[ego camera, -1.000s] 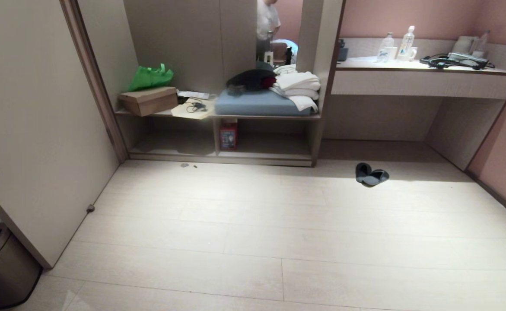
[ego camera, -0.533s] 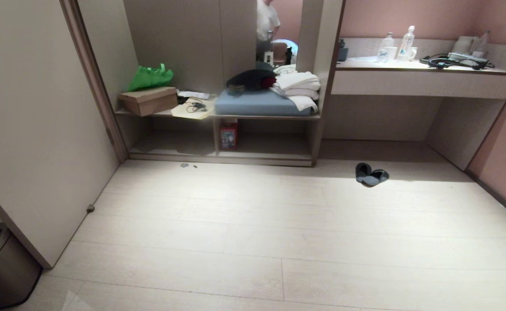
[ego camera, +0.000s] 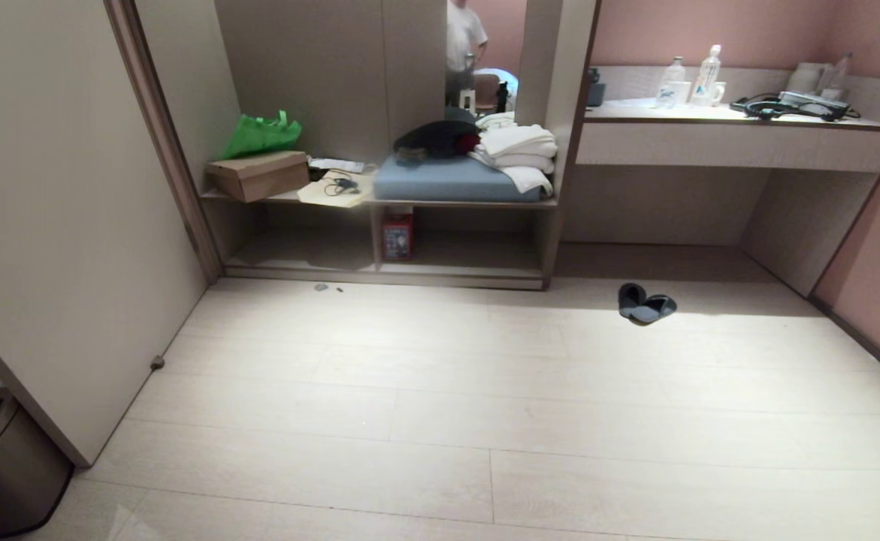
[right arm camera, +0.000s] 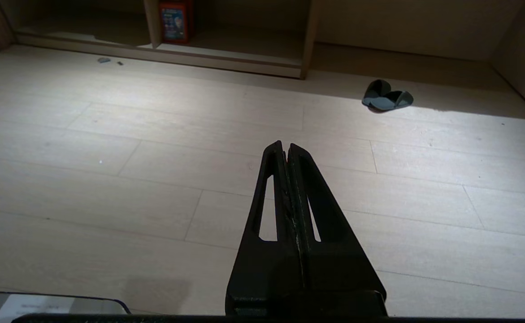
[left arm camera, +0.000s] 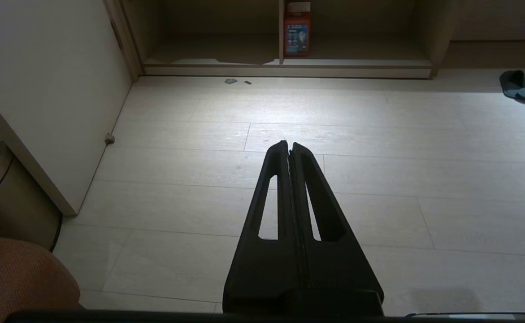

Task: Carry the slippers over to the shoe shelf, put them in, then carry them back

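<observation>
Lying on the pale floor [ego camera: 440, 421] in front of the recess under the long surface [ego camera: 733, 120], the slippers [ego camera: 645, 303] sit as a pair, one partly overlapping the other, well apart from the robot and to the right of the shoe shelf [ego camera: 383, 267]. The shelf's low cubbies, split by a divider with a small red box beside it, look otherwise unoccupied apart from shadow.

Both tools hang over bare floor, far from anything: the left tool [left arm camera: 288, 144] has its fingers pressed together on nothing, and the right tool [right arm camera: 285, 146] is likewise closed and empty.

Judging by their thin soles and fabric uppers, the slippers should be very light and floppy, likely to sag or fold when lifted and easy to nudge along the smooth boards. A pinch on the edge of the upper near the toe, or across both overlapped uppers at once, seems the surest hold; the flat sole offers little to catch from above. Nothing fragile here, though a loose grip could let one slipper slide free while being carried.
</observation>
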